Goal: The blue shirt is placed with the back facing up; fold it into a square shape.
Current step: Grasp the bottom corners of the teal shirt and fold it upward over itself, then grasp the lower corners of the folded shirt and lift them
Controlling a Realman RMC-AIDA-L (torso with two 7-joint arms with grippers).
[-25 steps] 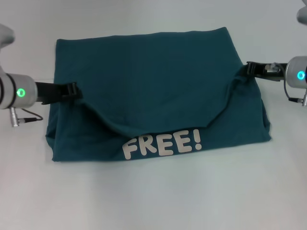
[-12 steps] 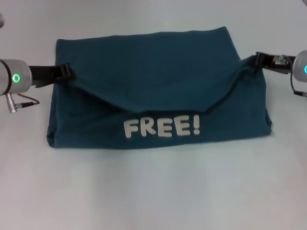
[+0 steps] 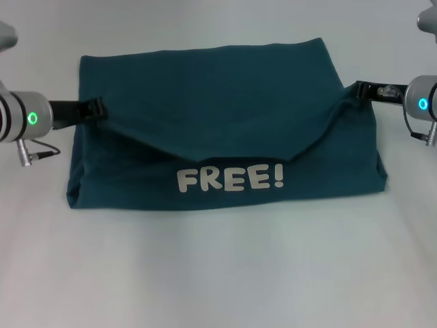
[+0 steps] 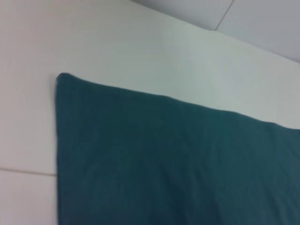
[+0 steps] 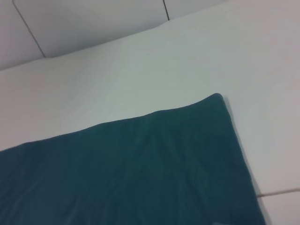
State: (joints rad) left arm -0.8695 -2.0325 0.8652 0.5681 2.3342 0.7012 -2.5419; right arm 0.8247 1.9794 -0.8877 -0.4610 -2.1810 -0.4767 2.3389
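Observation:
The blue shirt (image 3: 218,89) lies on the white table, folded over so that a flap hangs across its near half. White "FREE!" lettering (image 3: 231,179) shows below the flap's sagging edge. My left gripper (image 3: 101,109) is at the flap's left end and my right gripper (image 3: 356,91) at its right end. Each is shut on the fabric, which rises to a peak at the fingers. The left wrist view shows a far corner of the shirt (image 4: 164,164). Another far corner of the shirt (image 5: 140,168) shows in the right wrist view.
The white table (image 3: 218,273) stretches bare in front of the shirt and along both sides. A cable (image 3: 41,154) hangs from my left wrist. Behind the table stands a pale panelled wall (image 5: 93,23).
Both grippers carried the flap's ends away from me and outward, drawing the lettering and the near hem farther back. Over the last half second they eased slightly inward.

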